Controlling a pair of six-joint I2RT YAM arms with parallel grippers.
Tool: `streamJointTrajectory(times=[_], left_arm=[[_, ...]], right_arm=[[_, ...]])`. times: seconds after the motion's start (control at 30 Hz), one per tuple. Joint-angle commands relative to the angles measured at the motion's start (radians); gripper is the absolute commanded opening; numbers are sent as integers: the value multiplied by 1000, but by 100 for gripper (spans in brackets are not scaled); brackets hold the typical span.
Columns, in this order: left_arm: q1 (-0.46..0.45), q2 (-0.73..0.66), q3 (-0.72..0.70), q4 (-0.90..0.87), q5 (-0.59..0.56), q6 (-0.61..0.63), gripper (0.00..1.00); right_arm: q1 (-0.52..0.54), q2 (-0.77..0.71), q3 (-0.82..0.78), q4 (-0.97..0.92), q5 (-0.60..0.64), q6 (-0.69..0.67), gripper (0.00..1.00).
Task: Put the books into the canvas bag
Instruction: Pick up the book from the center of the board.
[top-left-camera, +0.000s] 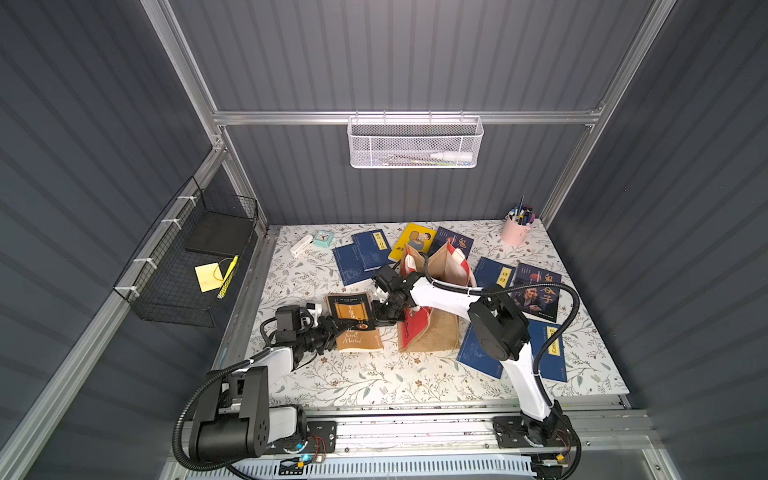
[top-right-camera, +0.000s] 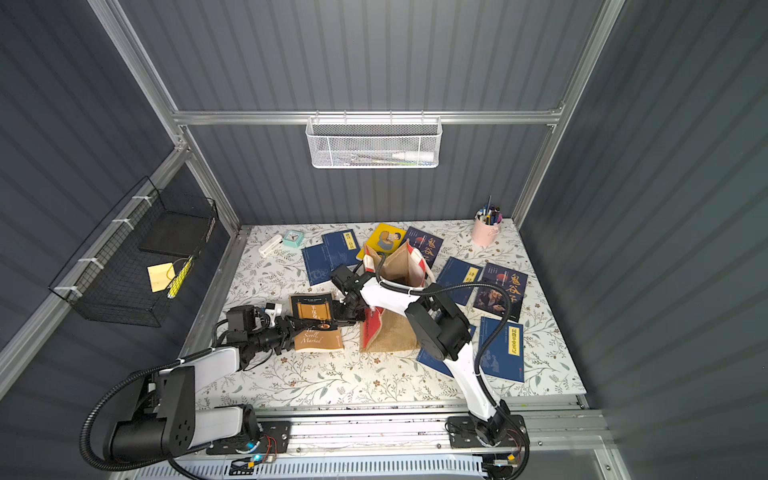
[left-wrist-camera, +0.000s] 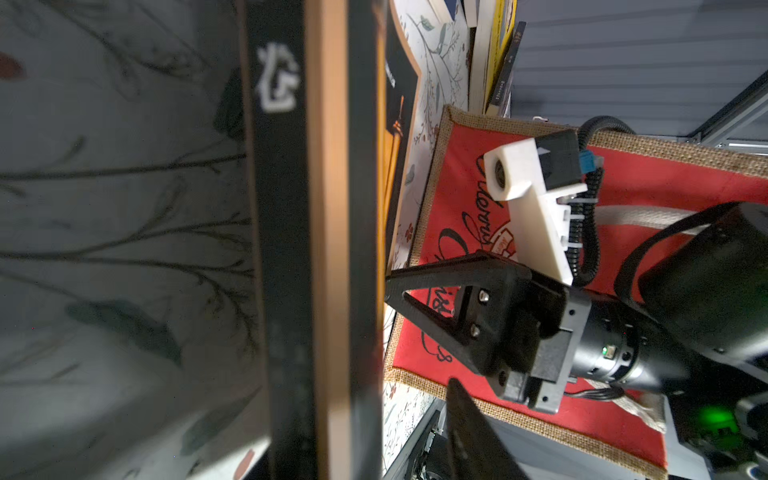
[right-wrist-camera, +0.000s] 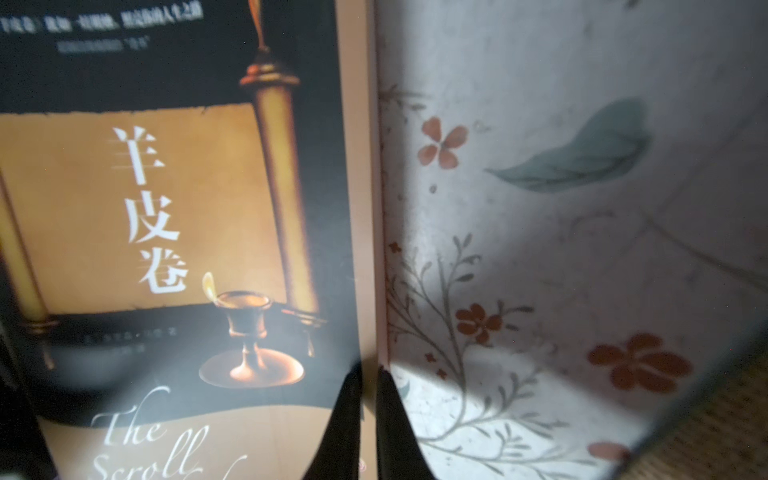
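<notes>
"Right wrist view: what had the right gripper got?"

"Your right gripper (right-wrist-camera: 369, 386) had its two black fingertips drawn almost together over the long open edge of the scroll book (right-wrist-camera: 166, 208). That book was a dark and tan paperback with a parchment scroll and an oil lamp on its cover. The gripper looked pinched onto that edge."

"And the left gripper?"

"In a top view your left gripper (top-left-camera: 332, 328) sat at the opposite side of the same book, by the spine. Its own camera showed the spine very close. Those jaws had not yet closed on it."

"Where was the canvas bag?"

"The canvas bag (top-left-camera: 434, 332) stood upright just behind your right gripper, on its wrist side. Its mouth was open upward, and your right forearm crossed above it. From your left gripper it lay beyond the book. The yellow book (top-left-camera: 413, 240) and the navy ones lay flat on the table (top-left-camera: 374, 382), beyond both grippers. No book showed inside the bag's mouth."

"Which step was that?"

"By my reading, the pick-up of an early book, with both arms. The next move would have called for a firm hold by your left gripper and a lift off the table. After that, the book would have needed turning upright and carrying back over the bag's rim."
</notes>
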Motion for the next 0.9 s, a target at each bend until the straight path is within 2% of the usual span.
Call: streamJointTrajectory(times=[0.0,0.13,0.2,0.27,0.43,0.57,0.73,0.87], left_arm=[[-14,-12,53,-53,58,51,34],[-14,-63,172,-300,8,202,7],[-14,-83,253,-427,-20,284,0],[-14,-112,347,-545,-66,355,0],[-14,-172,555,-682,-138,452,0],[-14,-156,760,-763,-157,532,0],[-14,-148,937,-724,-110,579,0],[-14,-151,1005,-665,-102,584,0]], right_arm=[[32,60,-55,-40,-2,8,12],[31,9,-39,-74,27,-22,15],[31,-35,-12,-108,71,-47,20],[32,-94,30,-149,96,-74,24],[31,-261,104,-181,159,-136,32],[14,-410,88,-110,131,-150,34],[-37,-620,-58,104,50,-118,51],[-69,-705,-133,229,-47,-119,58]])
